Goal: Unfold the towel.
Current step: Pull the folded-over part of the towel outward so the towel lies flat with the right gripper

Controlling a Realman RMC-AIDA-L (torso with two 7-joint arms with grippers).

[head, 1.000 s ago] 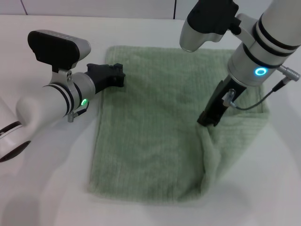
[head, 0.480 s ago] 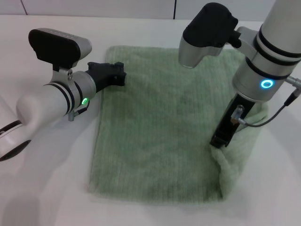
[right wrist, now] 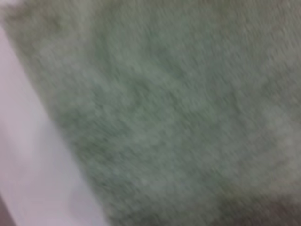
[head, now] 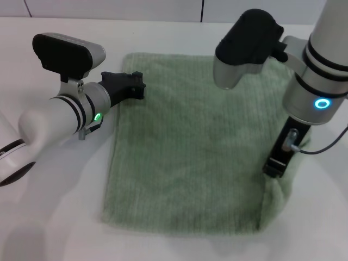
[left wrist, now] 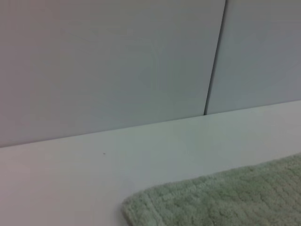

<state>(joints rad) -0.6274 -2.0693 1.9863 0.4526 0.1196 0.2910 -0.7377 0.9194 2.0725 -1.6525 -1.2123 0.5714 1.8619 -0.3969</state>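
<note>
The pale green towel (head: 185, 147) lies on the white table (head: 54, 217), mostly flat. My right gripper (head: 274, 166) is at the towel's right side, shut on a raised flap of it; the cloth hangs down from the fingertips in a bunched fold toward the near right corner. My left gripper (head: 129, 86) rests at the towel's far left edge. The left wrist view shows a far corner of the towel (left wrist: 225, 197) on the table. The right wrist view is filled by the towel (right wrist: 164, 117) with a strip of table beside it.
A grey panelled wall (left wrist: 117, 61) with a vertical seam stands behind the table's far edge. Bare white table surrounds the towel on the left and in front.
My right gripper has moved to the right and toward the near side with the towel's flap, drawing the folded part outward so more cloth lies flat. The left arm has not moved.
</note>
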